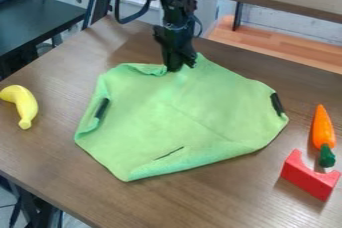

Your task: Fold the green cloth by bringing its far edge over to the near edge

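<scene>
Black and pointing down, the hand point(180, 67) is at the far edge of the green cloth, right of a small curled fold; whether it is spread, pressed together or pinching fabric, I cannot tell.

The brown table point(220, 204) carries everything. Across its middle lies the green cloth point(177, 117), somewhat wider from side to side than it is deep. Nearly all of it spreads from the hand towards the near side of the view, so the hand is by its far border, well away from its middle. Its left and near edges are turned over, and dark strips point(277, 104) show near the left and right edges.

Right of the cloth, apart from it, a red block point(307, 178) has its curved notch facing the orange carrot point(322, 129). The carrot's tip points away, its green top beside the notch. Far to the left, the yellow banana point(25, 106) lies curved, apart from the cloth.
</scene>
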Controlling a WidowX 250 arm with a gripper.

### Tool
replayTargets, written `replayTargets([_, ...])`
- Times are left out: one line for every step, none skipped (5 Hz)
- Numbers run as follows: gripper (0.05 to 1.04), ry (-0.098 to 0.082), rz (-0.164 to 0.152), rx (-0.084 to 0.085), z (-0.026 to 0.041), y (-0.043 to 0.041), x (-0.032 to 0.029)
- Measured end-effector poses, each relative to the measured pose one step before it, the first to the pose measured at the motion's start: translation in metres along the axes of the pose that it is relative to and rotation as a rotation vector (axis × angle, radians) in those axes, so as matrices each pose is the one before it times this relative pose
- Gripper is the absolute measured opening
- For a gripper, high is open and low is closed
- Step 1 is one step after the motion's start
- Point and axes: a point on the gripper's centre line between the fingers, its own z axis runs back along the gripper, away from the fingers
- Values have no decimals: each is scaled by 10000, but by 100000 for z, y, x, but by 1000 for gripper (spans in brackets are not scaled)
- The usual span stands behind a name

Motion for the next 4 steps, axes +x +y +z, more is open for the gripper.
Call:
replayTargets([62,-33,160,-586,710,483,-872])
replayTargets([59,-738,-110,-311,3729,202,-322])
replayTargets([58,-562,-382,-185,2257,-1156,-1211])
replayTargets([58,-9,-599,-18,549,-1461,-1996])
